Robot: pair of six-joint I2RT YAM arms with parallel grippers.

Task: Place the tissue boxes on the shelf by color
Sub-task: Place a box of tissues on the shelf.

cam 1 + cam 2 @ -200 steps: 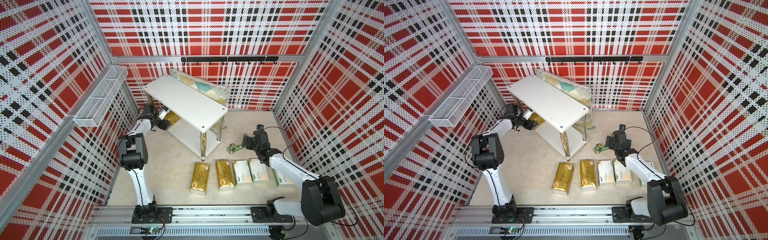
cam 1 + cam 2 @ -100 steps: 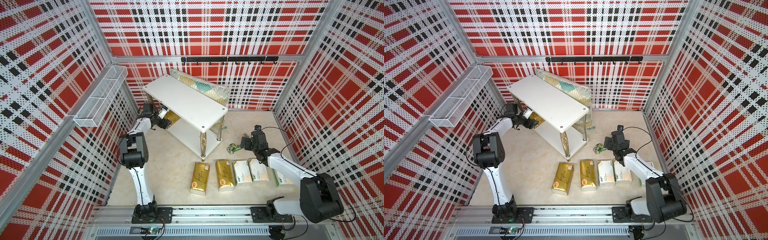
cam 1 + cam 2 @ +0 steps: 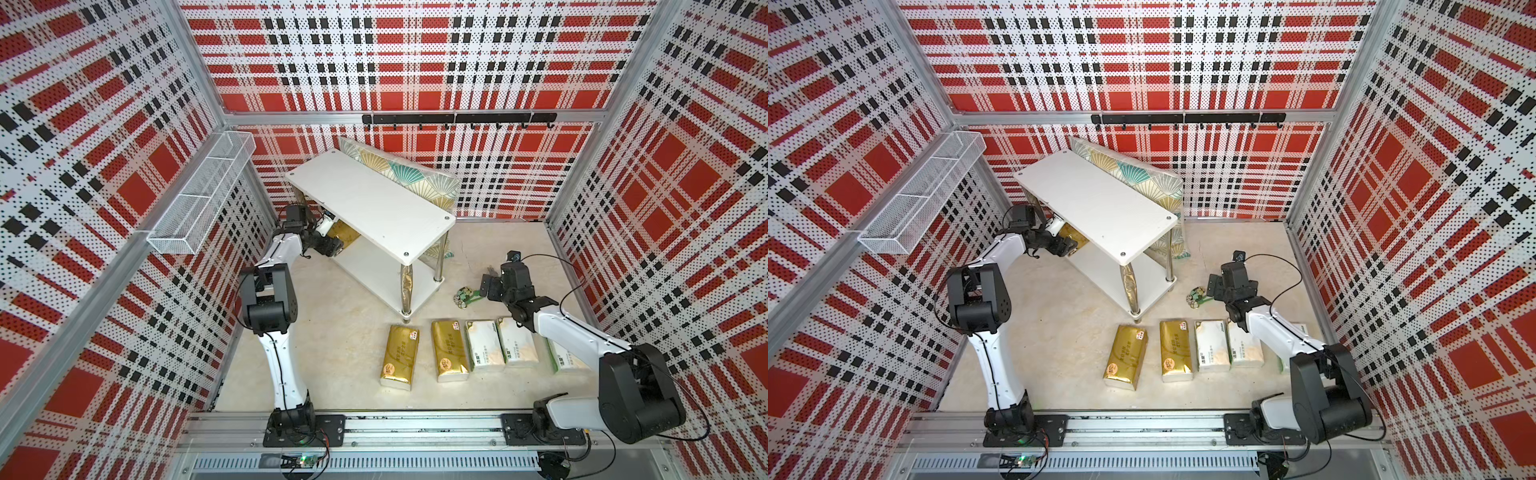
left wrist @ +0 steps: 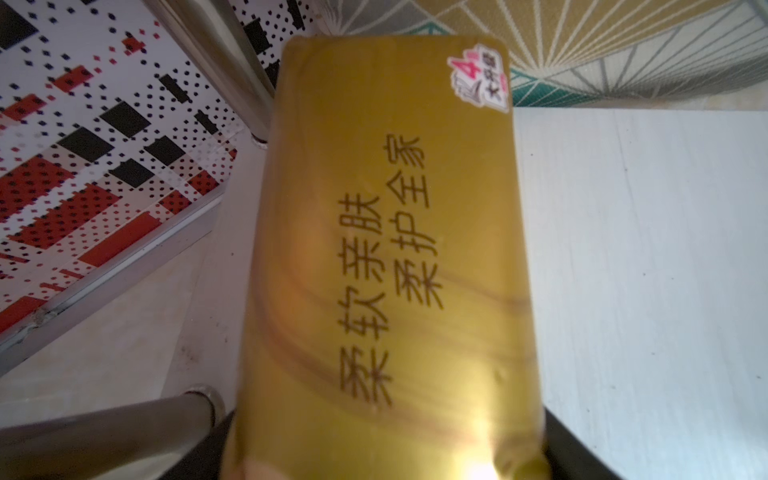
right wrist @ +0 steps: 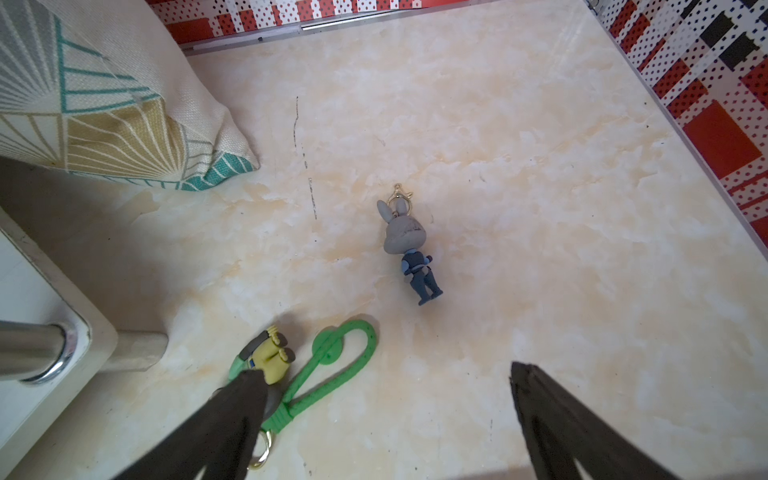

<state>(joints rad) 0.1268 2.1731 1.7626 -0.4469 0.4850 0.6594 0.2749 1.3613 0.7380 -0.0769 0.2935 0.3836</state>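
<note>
My left gripper [image 3: 332,246] [image 4: 386,440] is shut on a gold tissue box [image 4: 386,249] [image 3: 345,235], its black fingers on both long sides. It holds the box at the left end of the shelf [image 3: 370,205], between two chrome legs and under the top board, at the edge of the lower board [image 4: 644,270]. On the floor in front lie two gold boxes [image 3: 399,357] [image 3: 449,351] and two white ones [image 3: 484,345] [image 3: 516,341]. A third white box [image 3: 565,358] is partly hidden by the right arm. My right gripper [image 3: 484,286] [image 5: 386,374] hangs open over the floor, holding nothing.
A fan-patterned cushion [image 3: 407,178] leans behind the shelf. A white wire basket [image 3: 203,195] hangs on the left wall and a black hook rail [image 3: 457,118] on the back wall. A green keychain [image 5: 332,365] and a grey rabbit figure [image 5: 409,245] lie below the right gripper.
The right wrist has shifted very slightly. The left gripper stays at the shelf's left end with the gold box in it.
</note>
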